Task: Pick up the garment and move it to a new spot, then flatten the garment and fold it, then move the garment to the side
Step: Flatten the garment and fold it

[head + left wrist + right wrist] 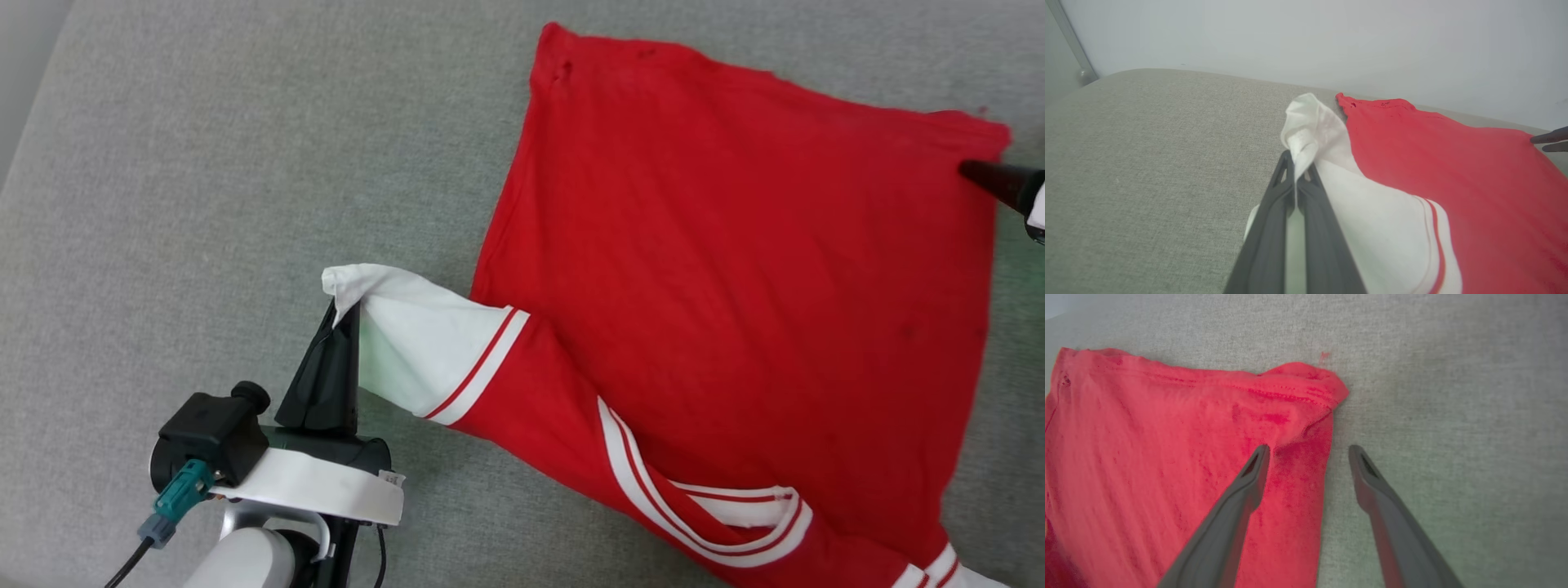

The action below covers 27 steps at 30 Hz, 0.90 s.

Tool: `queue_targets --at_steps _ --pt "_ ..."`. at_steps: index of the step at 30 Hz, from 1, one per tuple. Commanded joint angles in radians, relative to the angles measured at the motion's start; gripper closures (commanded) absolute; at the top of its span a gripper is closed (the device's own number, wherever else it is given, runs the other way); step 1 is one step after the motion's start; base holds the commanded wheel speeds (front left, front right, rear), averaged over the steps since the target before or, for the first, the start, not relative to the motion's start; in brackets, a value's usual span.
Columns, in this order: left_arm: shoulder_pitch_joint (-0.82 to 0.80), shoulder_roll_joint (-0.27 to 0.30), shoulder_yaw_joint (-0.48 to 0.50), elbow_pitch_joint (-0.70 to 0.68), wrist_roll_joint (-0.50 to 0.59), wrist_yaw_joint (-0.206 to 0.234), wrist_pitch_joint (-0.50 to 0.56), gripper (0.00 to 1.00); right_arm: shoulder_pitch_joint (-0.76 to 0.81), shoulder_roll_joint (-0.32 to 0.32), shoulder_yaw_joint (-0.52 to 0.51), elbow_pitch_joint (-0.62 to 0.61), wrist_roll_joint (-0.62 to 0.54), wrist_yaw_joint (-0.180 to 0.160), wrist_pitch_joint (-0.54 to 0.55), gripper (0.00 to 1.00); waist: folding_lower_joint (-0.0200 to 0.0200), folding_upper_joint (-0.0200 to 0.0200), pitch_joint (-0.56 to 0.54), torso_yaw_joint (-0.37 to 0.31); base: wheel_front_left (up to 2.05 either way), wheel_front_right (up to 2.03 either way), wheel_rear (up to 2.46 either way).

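The garment (735,269) lay spread over the centre and right of the head view on a grey fabric surface (204,204). At lower left, the left gripper (339,314) was pressed together on the white sleeve end (408,343), pinching its tip. At the right edge, the right gripper (1308,451) stood spread wide and held nothing, one finger over the red cloth, the other over the grey surface, just below the hem corner

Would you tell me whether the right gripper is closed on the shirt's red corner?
No, the right gripper stands open, one finger over the garment and the other over the grey surface.
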Motion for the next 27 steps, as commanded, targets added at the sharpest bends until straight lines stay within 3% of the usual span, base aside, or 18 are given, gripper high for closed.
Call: queue_targets --at_steps 1,7,9,10,13,20,27 --pt "-0.015 -0.005 -0.001 -0.004 0.008 -0.004 -0.006 1.0 -0.025 0.01 -0.01 0.012 -0.025 -0.001 0.022 0.0 -0.0003 0.0 0.033 0.029 0.0 0.0 0.0" --pt "-0.027 -0.022 -0.011 0.008 0.012 -0.011 -0.009 1.0 -0.004 0.064 -0.055 0.102 -0.104 -0.001 0.123 0.0 -0.0003 0.0 0.049 0.043 0.0 0.0 0.0" --pt "-0.029 -0.026 -0.013 0.012 0.013 -0.014 -0.01 1.0 0.005 0.085 -0.063 0.116 -0.107 -0.001 0.139 0.75 -0.0003 0.0 0.048 0.046 0.0 0.0 0.0" --pt "-0.031 -0.027 -0.014 0.015 0.014 -0.015 -0.009 1.0 0.008 0.089 -0.064 0.117 -0.11 -0.001 0.142 1.0 -0.0003 0.0 0.047 0.047 0.0 0.0 0.0" --pt "-0.033 -0.027 -0.012 0.026 0.011 -0.019 -0.009 1.0 0.001 0.087 -0.059 0.102 -0.101 0.0 0.128 1.0 -0.0003 0.0 0.039 0.048 0.0 0.0 0.0" --pt "-0.003 -0.018 0.002 0.065 -0.006 -0.02 -0.008 1.0 -0.016 0.001 0.023 0.026 -0.065 0.0 0.042 1.0 -0.0003 0.0 -0.023 0.026 0.0 0.0 0.0" --pt "0.034 0.003 0.025 0.093 -0.031 -0.006 0.002 1.0 0.066 -0.103 0.132 -0.085 -0.016 -0.001 0.003 1.0 -0.0003 0.0 -0.132 -0.032 0.0 0.0 0.0"
